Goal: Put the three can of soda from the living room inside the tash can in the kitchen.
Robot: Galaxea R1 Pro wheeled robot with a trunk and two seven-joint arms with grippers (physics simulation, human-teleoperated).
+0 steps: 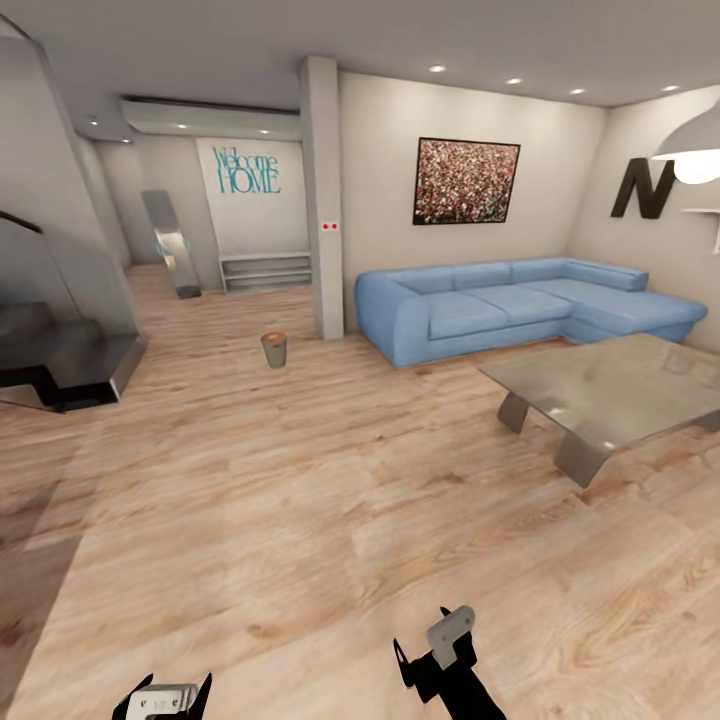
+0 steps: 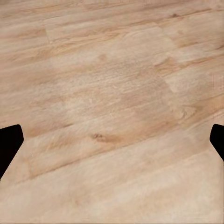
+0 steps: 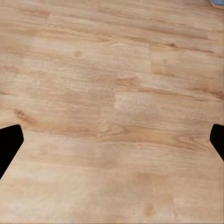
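The robot stands on the wooden floor [image 1: 300, 520] of the living room, both arms held low in front of it. The left pincer [image 1: 165, 700] and the right pincer [image 1: 430, 655] sit at the lower edge of the head view. In each wrist view the two dark fingertips [image 2: 9, 144] stand far apart at the picture's sides with only floor planks between them, so both pincers are spread and hold nothing.

The tash can [image 1: 274, 349] stands upright on the floor, far ahead, just beside the white pillar [image 1: 324, 200] and well apart from the robot. No soda can can be made out — the glossy worktop [image 1: 610, 385] in front of the blue sofa [image 1: 510, 305] looks bare from this angle, though its far part is hard to read.

Several things could go wrong from here, as I judge it. The cans must first be found, and a search in the wrong direction would waste the run. The worktop has low metal legs and sharp corners, so a base that turns too close could strike it. The tash can is small and light-looking; an arm or the base that brushes it could tip it over. The dark staircase [image 1: 60, 360] at the left also narrows the way.
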